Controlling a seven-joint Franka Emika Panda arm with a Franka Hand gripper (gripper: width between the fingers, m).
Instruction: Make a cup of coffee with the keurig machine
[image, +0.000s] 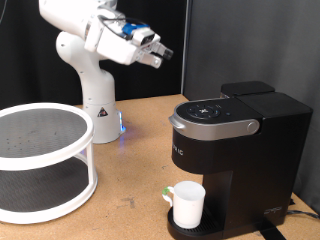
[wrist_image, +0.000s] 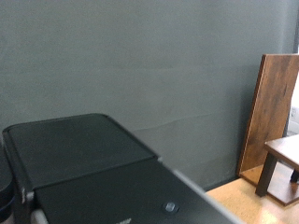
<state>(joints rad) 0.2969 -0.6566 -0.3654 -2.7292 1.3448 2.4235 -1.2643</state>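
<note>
Gripper (image: 158, 52) is raised high in the air, above and to the left of the keurig machine (image: 235, 140) in the exterior view, touching nothing. Its dark-tipped fingers point toward the exterior view's right; at this size I cannot tell whether they are spread or pressed together, and nothing shows between them.

The keurig machine stands on the wooden table (image: 135, 150) at the right, lid down, buttons visible on its top panel. The cup (image: 188, 204) sits upright under the brew head, on the drip tray at the near side of the machine.

At the left, a white two-tier round shelf (image: 40, 160) rests on the table. Wrist view shows the machine's black top (wrist_image: 84, 168) against a grey curtain (wrist_image: 140, 65), with a wooden stand and part of the table at the right; no fingers in frame.
</note>
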